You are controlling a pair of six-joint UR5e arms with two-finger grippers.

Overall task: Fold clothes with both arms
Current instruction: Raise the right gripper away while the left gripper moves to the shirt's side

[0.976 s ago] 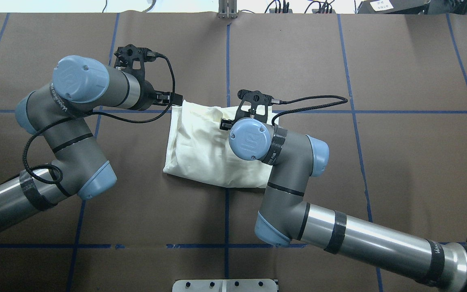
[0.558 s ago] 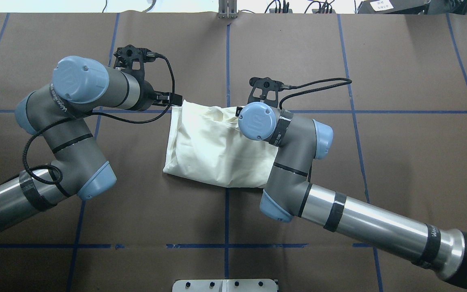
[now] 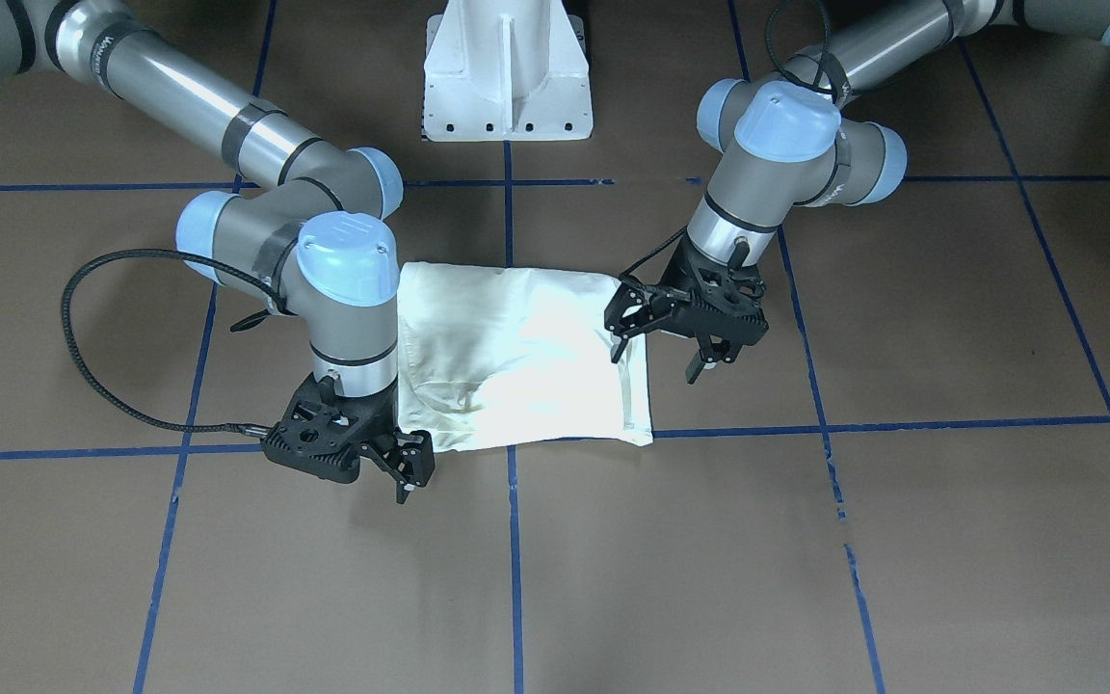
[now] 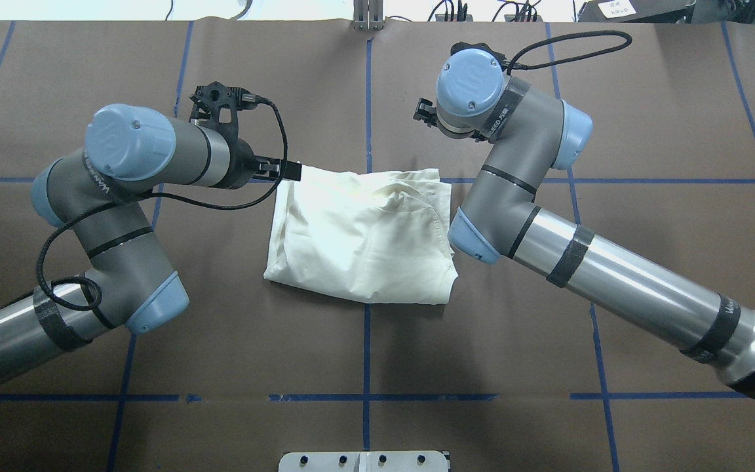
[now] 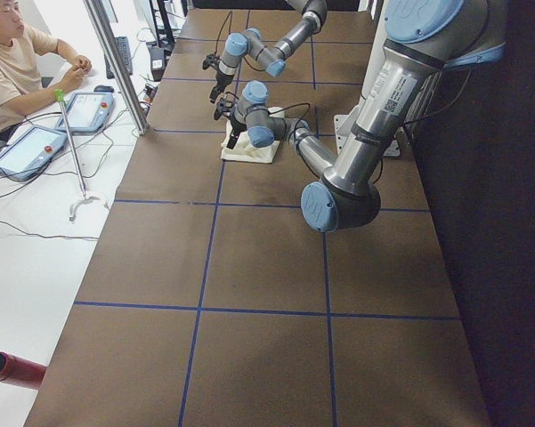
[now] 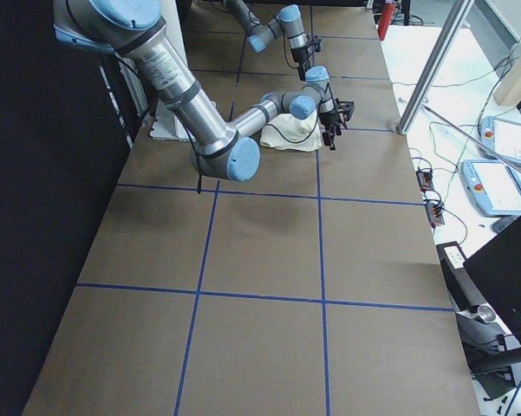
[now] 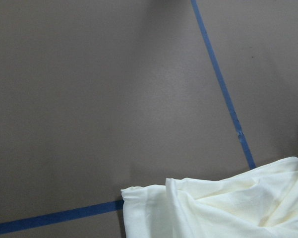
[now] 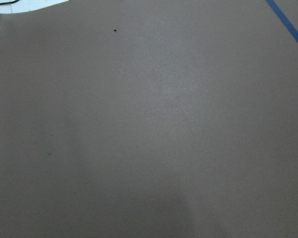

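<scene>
The shirt [image 4: 361,239] lies in the middle of the overhead view as a compact cream rectangle. It straddles the vertical tape line [image 4: 366,341], its upper edge sits along the horizontal line, and only the plain side shows. Neither gripper holds anything. In the front view the left gripper [image 3: 654,367] hangs at centre right over the shirt's side edge with its fingers spread wide. The right gripper [image 3: 415,482] sits at lower left, just off the shirt's near corner, and its fingers look a little apart from that angle. The folding looks nearly done, so I take this step to be a regrasp for one last fold or a tidy-up. The packet isn't square: in the overhead view its lower edge slants and its upper right is puffy with loose layers. Before you close, bring each gripper down low enough that the lower finger slides along the table [image 4: 548,295] under every layer, otherwise the top sheet will peel off alone. The left wrist view shows the corner [image 7: 139,198] with at least two stacked edges, so use it to check that you've caught them all. The right wrist view shows only bare table, so bring that arm over the cloth first. Lift both sides together and keep them low and level.
</scene>
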